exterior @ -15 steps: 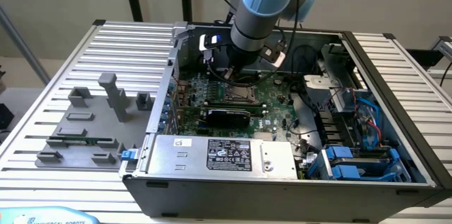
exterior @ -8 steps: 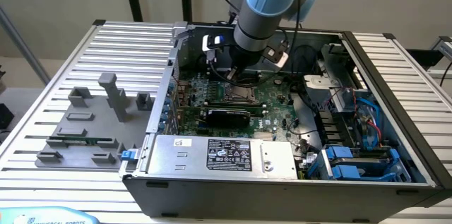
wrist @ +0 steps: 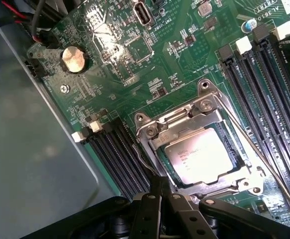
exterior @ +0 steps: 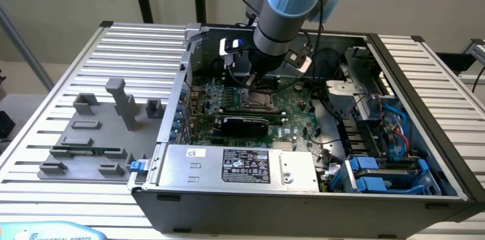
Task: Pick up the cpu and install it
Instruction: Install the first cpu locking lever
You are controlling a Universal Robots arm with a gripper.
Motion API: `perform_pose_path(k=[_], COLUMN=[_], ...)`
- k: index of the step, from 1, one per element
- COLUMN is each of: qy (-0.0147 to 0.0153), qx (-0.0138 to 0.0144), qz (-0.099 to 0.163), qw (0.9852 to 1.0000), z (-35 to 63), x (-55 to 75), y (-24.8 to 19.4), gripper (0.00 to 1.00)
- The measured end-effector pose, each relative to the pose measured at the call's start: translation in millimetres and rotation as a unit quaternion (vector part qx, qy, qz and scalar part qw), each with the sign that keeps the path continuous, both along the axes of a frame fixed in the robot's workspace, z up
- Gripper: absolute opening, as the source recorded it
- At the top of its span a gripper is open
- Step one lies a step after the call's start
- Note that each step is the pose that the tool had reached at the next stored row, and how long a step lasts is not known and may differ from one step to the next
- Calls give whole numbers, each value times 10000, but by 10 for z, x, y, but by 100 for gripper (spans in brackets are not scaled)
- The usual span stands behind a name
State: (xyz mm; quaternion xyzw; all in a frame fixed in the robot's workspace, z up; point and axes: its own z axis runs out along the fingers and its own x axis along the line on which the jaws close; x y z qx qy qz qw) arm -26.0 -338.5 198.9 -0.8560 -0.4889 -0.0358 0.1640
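inside the computer case (exterior: 424, 138), the cpu (wrist: 203, 155) lies in the socket (wrist: 204, 144) on the motherboard (wrist: 149, 55). the pincer (wrist: 159, 186) is closed, empty, beside it. a nudge could skew the chip and bend pins.

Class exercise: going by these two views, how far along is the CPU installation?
Done: the cpu lies in the socket frame on the motherboard, inside the computer case. In hand: nothing; the gripper is shut at the socket's edge. Left: the frame looks unlatched, though this can't be confirmed.
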Motion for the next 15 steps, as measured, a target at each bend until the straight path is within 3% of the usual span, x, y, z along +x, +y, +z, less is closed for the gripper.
perform_pose_path(k=[15], qy=[0], qx=[15], qz=[0], qw=[10000], z=[62], x=[-66], y=[19], gripper=[11])
